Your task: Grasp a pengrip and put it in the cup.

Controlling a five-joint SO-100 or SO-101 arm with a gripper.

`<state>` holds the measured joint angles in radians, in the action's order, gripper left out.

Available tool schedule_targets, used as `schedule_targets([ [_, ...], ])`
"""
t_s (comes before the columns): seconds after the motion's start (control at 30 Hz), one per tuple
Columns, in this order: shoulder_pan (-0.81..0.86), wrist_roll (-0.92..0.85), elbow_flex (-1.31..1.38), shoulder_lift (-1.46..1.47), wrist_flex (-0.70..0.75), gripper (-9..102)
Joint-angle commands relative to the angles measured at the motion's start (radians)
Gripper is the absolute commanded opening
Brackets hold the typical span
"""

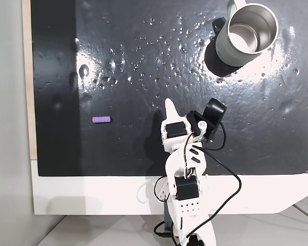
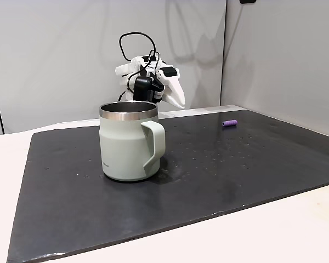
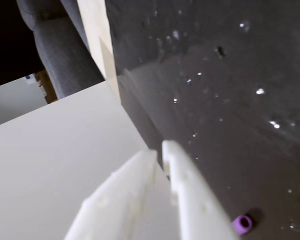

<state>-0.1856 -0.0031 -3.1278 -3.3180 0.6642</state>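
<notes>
Pengrip [image 1: 101,120] lies on its side on the black mat [image 1: 143,61], off to the left of the gripper [image 1: 169,105] in a fixed view from above, well apart from it and untouched. Wrist view shows the same piece [image 3: 243,224] at the lower right of the fingertips [image 3: 155,156], its hollow end facing the camera. Gripper carries nothing; the two white fingers sit pressed together with barely a slit between them, tips raised above the mat near its near edge. Cup [image 1: 245,35] stands upright far ahead and to the right of the gripper in that top-down view, steel mouth open, nothing visible inside; in the other fixed view the mug [image 2: 129,142] sits in front, arm behind it, pengrip [image 2: 230,123] away to the right. Judgement: task is at its very start, the reach toward the pengrip not yet made. Next move calls for swinging the arm toward the purple piece, parting the fingers, and lowering so they straddle it across its short width; the piece is small and round, so it may roll if nudged.
</notes>
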Motion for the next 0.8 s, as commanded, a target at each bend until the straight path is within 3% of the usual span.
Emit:
schedule_targets([
  [0.0,-0.031,-0.017,0.103,-0.017,0.069,0],
  [0.2,-0.097,0.006,0.308,0.04,0.144,0],
  [0.77,-0.206,0.27,1.23,0.884,0.528,0],
])
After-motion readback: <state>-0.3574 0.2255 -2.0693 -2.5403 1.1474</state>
